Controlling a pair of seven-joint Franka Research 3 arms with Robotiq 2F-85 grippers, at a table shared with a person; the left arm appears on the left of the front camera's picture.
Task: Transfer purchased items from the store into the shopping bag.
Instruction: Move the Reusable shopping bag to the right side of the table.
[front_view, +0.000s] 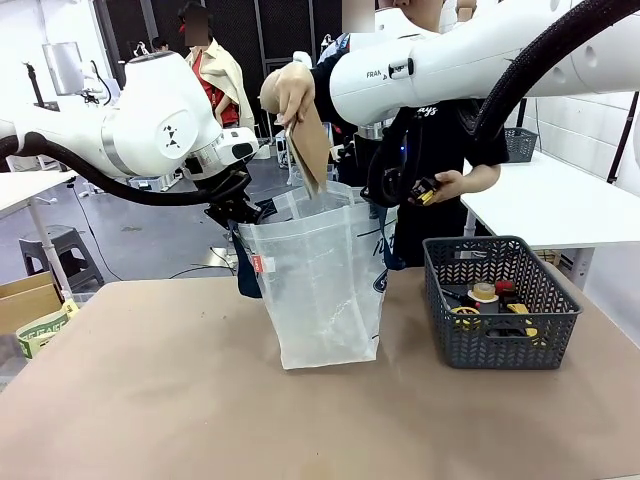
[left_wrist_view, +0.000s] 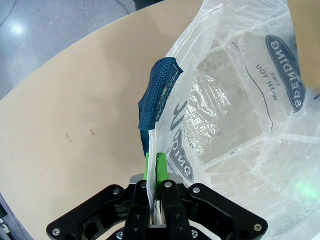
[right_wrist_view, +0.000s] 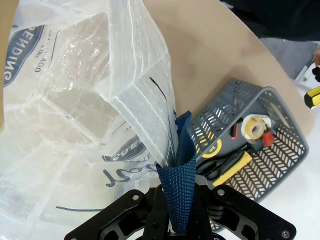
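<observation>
above the shopping bag (front_view: 320, 290) mouth, tan packet (front_view: 312, 145) in a person's hand (front_view: 290, 92), left gripper (left_wrist_view: 153, 159) clamped on bag rim, right gripper (right_wrist_view: 175, 199) clamped on navy strap (right_wrist_view: 181, 167), one each side

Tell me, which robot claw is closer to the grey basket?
The right claw. It pinches the blue strap of the bag on the side beside the basket. The left claw pinches the bag's other edge, so the whole bag sits between it and the basket.

Whitish bag (front_view: 330, 290), navy straps (left_wrist_view: 157, 95), grey herringbone basket (front_view: 500, 345), tan packet (front_view: 312, 150)
</observation>
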